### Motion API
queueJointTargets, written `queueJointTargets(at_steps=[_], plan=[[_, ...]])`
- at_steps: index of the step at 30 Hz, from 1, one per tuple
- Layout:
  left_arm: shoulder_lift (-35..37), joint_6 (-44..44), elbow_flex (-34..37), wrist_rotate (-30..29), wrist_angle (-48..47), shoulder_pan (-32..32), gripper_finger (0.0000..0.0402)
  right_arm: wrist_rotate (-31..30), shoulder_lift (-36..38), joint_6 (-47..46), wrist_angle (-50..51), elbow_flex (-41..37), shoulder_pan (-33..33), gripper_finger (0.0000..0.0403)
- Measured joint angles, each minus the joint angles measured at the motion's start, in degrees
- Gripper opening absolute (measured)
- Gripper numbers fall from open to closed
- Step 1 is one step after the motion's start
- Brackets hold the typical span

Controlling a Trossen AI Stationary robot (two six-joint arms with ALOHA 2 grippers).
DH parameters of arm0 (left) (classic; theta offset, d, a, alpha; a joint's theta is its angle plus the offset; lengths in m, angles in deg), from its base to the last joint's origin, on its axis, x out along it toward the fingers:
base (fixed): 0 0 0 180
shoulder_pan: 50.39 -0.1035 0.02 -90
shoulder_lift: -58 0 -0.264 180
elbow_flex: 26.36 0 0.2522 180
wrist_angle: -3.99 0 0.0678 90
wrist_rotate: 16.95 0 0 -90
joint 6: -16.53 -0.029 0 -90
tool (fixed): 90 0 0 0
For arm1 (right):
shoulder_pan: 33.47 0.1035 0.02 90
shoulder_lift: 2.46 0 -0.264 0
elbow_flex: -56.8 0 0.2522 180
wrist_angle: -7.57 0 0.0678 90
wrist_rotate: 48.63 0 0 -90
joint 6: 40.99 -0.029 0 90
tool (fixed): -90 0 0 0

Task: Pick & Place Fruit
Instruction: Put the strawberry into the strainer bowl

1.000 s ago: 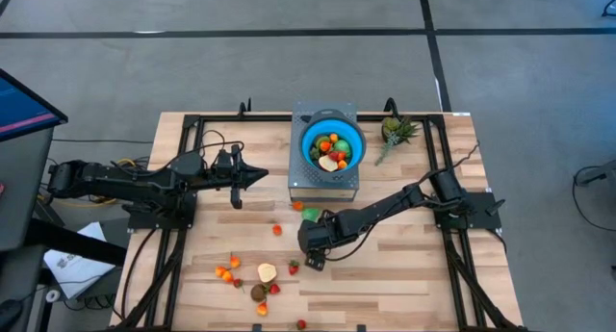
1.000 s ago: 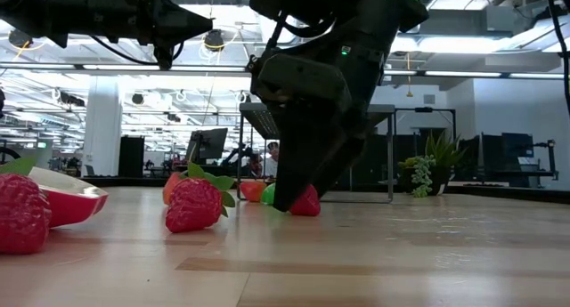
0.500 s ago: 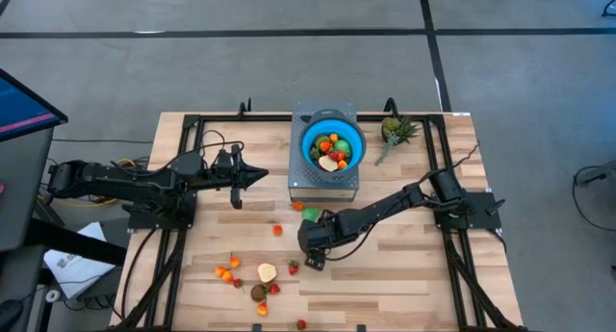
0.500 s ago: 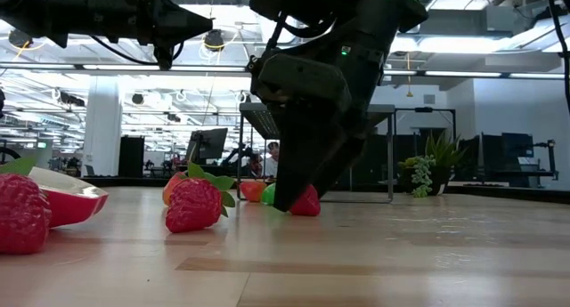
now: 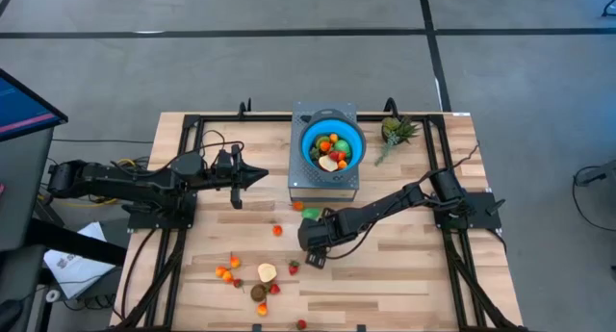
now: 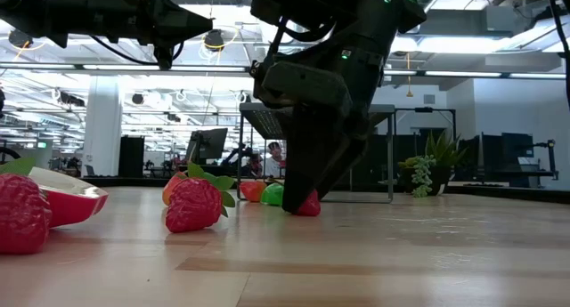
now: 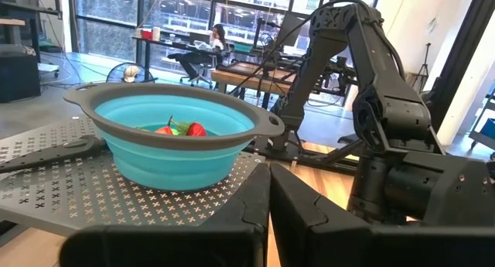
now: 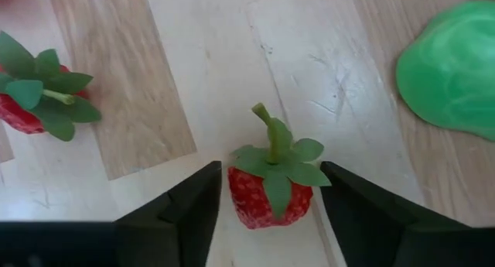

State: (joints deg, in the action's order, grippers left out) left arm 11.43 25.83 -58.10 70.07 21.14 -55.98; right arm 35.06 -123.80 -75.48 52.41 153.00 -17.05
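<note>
Right gripper (image 8: pixel 267 209) down at the table, fingers spread around a strawberry (image 8: pixel 270 191) lying between them, stem up; left gripper (image 5: pixel 258 176) pinched shut, waiting well apart; blue bowl (image 5: pixel 358 138) beyond.

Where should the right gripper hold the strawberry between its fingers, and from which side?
Probably the red body, from above. The strawberry lies on the table, stem and leaves toward the wrist camera; the right gripper already has an open finger on each flank. The thin stem offers little grip.
</note>
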Motion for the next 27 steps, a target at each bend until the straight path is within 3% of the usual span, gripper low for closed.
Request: queueJointTargets(at_steps=[10, 18, 27], plan=[[0.0, 0.0, 0.0, 0.0, 0.0, 0.0, 0.0002, -0.1, 0.0, 0.0, 0.1, 0.0, 0.0, 0.0131], [0.0, 0.0, 0.0, 0.0, 0.0, 0.0, 0.0002, 0.9, 0.3, -0.1, 0.5, 0.5, 0.0, 0.0154], [0.0, 0.0, 0.0, 0.0, 0.0, 0.0, 0.0002, 1.1, 2.4, 1.7, 5.7, 7.3, -0.1, 0.0123]])
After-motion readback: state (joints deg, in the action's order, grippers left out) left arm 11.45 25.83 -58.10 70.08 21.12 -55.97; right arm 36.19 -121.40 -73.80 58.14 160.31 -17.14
